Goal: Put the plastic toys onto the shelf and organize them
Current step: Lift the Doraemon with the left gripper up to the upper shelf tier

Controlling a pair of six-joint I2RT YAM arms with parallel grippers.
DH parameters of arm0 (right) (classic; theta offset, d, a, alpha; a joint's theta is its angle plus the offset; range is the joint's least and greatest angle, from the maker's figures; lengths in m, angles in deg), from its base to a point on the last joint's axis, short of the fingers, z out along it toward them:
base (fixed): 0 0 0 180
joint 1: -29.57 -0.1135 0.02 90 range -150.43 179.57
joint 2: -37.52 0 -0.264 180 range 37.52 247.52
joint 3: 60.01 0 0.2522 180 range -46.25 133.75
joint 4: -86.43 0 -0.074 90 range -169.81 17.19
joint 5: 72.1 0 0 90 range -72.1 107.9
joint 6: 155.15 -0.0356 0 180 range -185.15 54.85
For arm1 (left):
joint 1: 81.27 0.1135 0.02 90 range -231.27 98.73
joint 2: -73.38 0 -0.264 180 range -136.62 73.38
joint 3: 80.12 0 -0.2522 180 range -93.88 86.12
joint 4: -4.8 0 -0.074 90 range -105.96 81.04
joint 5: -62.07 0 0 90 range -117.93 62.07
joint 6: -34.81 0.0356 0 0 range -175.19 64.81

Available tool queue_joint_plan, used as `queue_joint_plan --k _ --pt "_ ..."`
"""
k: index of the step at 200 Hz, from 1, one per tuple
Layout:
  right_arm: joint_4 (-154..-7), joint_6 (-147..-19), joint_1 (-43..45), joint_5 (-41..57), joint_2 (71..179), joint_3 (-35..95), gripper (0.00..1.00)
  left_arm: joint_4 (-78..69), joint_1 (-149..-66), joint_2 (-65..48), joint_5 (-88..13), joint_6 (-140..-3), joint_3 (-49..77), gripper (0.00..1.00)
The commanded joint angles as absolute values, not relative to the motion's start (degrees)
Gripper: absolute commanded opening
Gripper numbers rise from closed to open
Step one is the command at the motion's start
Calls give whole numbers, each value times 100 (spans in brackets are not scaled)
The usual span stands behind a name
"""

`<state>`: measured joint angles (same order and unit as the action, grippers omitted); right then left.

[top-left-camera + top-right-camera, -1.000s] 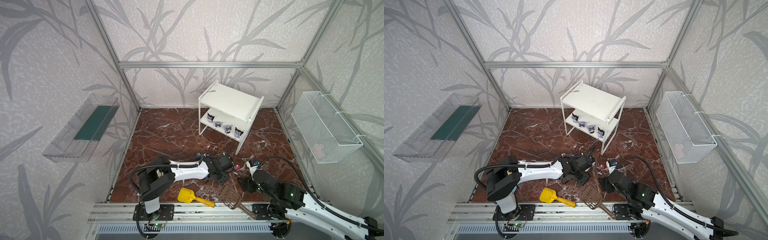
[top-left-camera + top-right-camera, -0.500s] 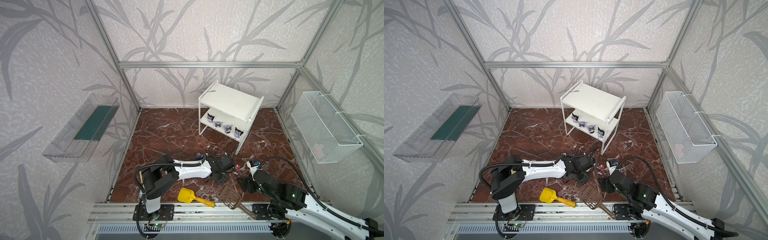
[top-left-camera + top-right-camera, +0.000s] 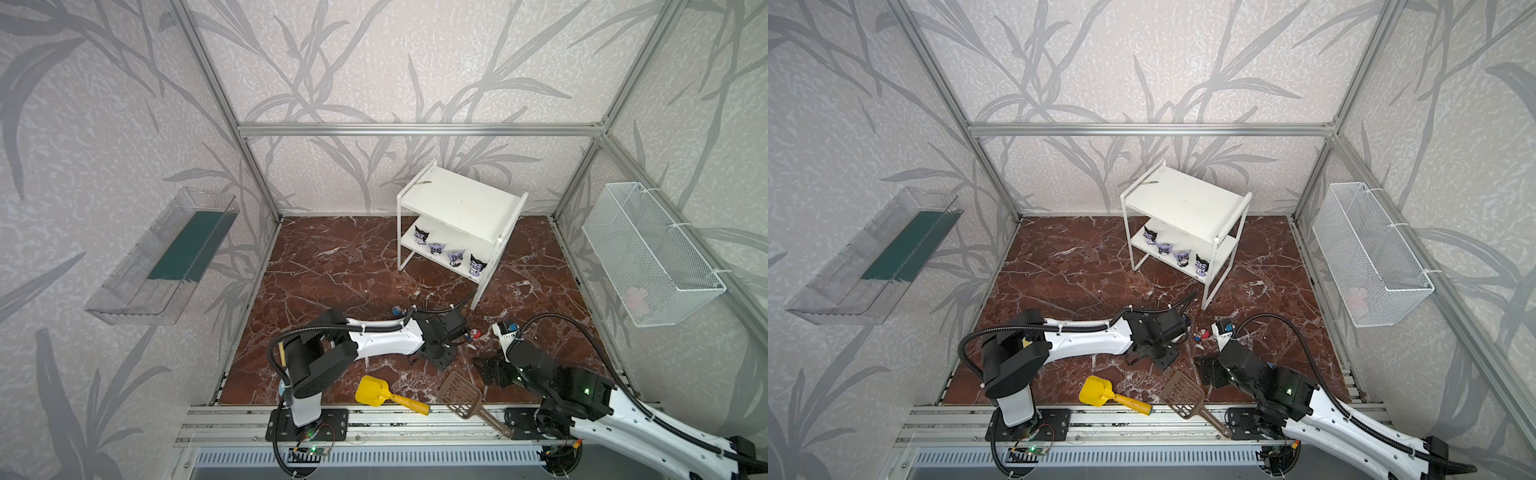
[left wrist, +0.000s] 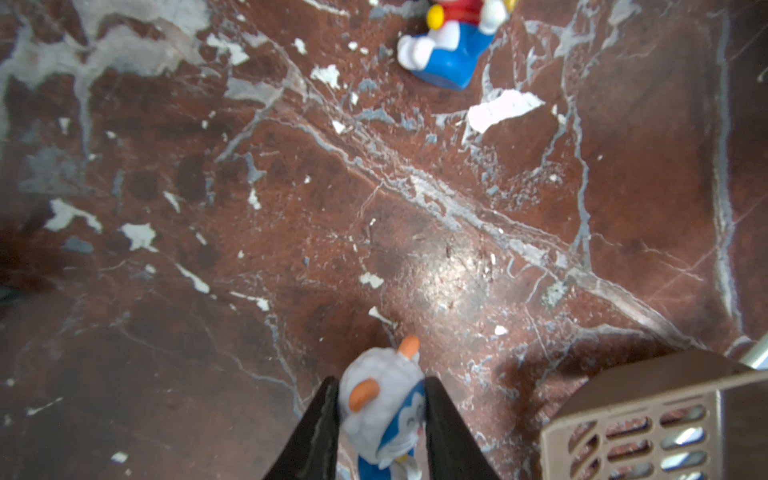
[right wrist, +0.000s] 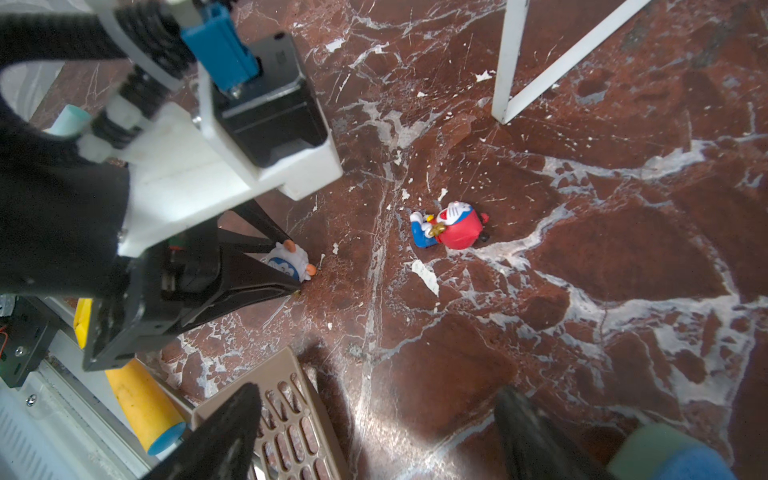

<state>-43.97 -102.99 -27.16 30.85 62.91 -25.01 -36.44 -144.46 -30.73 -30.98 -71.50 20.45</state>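
My left gripper (image 4: pixel 380 401) is shut on a blue-and-white toy with an orange-and-white head (image 4: pixel 384 409), low on the marble floor; the right wrist view shows the same grip on that toy (image 5: pixel 286 262). A red-headed toy (image 5: pixel 453 226) lies on its side a little beyond it, seen in both top views (image 3: pixel 476 333) (image 3: pixel 1202 333). My right gripper (image 5: pixel 376 399) is open with bare floor between its fingers. The white shelf (image 3: pixel 461 199) stands at the back with several black-and-purple toys (image 3: pixel 436 249) in a row on its lower tier. A small blue toy (image 3: pixel 397 310) sits behind the left arm.
A brown slotted scoop (image 3: pixel 461 395) lies just under my right gripper's one finger, and a yellow scoop (image 3: pixel 372 390) lies by the front rail. A wire basket (image 3: pixel 648 253) hangs on the right wall and a clear tray (image 3: pixel 166 257) on the left wall.
The left gripper's jaws have closed in on the orange-and-white-headed toy. The right arm has barely moved.
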Motion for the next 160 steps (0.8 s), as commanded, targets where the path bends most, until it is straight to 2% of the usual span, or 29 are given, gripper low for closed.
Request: queue_joint_plan --k 1,53,82,87,96,127,160 --pt "-4372 -10303 -2701 3082 6219 -2573 89 -3802 -14342 -2626 -3068 -7049 1879 34" --pt "-4534 -10202 -2701 2917 6117 -2647 92 -3640 -13967 -1344 -3113 -6752 1924 34" --pt "-4654 -9956 -2702 2838 6120 -2636 95 -2862 -13678 -601 -3222 -6483 1942 33" --pt "-4665 -9931 -2707 2812 6126 -2634 100 -2761 -13606 -520 -3277 -6448 1884 32" --pt "-4668 -9899 -2702 2779 6146 -2621 99 -2534 -13522 -399 -3311 -6366 1786 32" --pt "-4576 -9809 -2700 2765 6156 -2561 99 -1849 -13338 -323 -3385 -5957 1325 32" --pt "-4548 -9778 -2703 2757 6147 -2541 99 -1354 -13108 -720 -3717 -5625 695 32"
